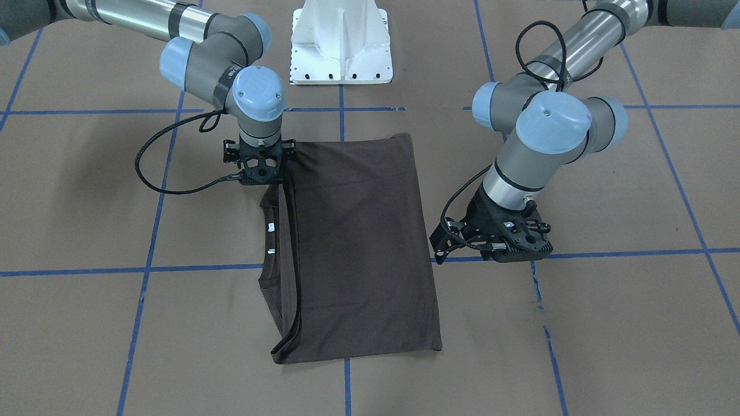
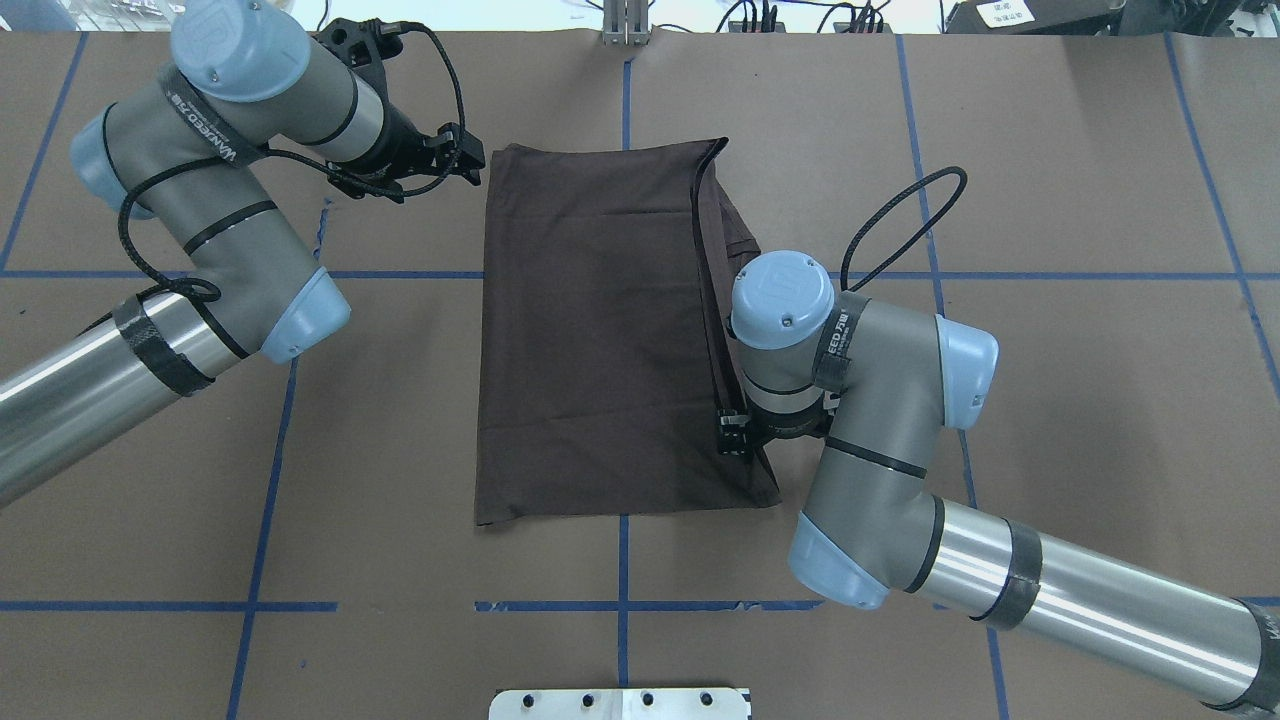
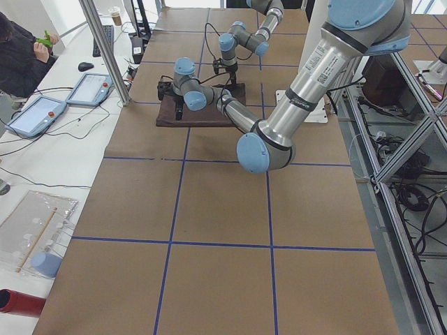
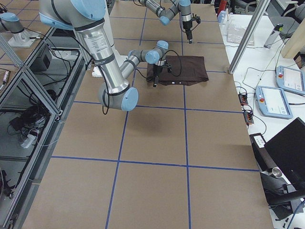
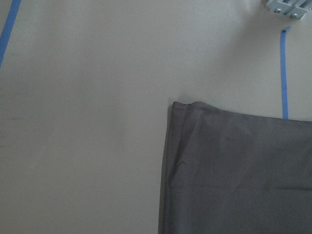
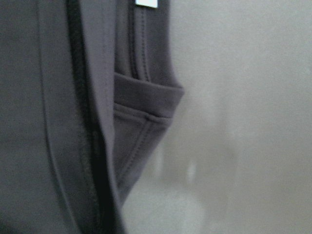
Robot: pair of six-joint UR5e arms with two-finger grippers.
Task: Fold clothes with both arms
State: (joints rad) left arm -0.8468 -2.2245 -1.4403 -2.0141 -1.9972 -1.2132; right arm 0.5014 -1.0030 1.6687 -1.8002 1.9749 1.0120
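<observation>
Soft and limp, the dark brown T-shirt (image 1: 358,242) wants pinching at its layered edge; the left gripper (image 2: 472,158) seems to have its fingers apart, while the right gripper (image 1: 263,176) hides its own.

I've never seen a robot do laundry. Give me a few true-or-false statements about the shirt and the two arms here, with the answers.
1. The brown T-shirt lies folded into a rough rectangle on the table. True.
2. The left gripper is lifting the shirt into the air. False: it is beside the shirt's edge, and the shirt lies flat.
3. The right gripper is at the shirt's layered edge. True.
4. The table's grid is marked in red. False: the tape lines are blue.
5. Small white tags show near the collar. True.
</observation>
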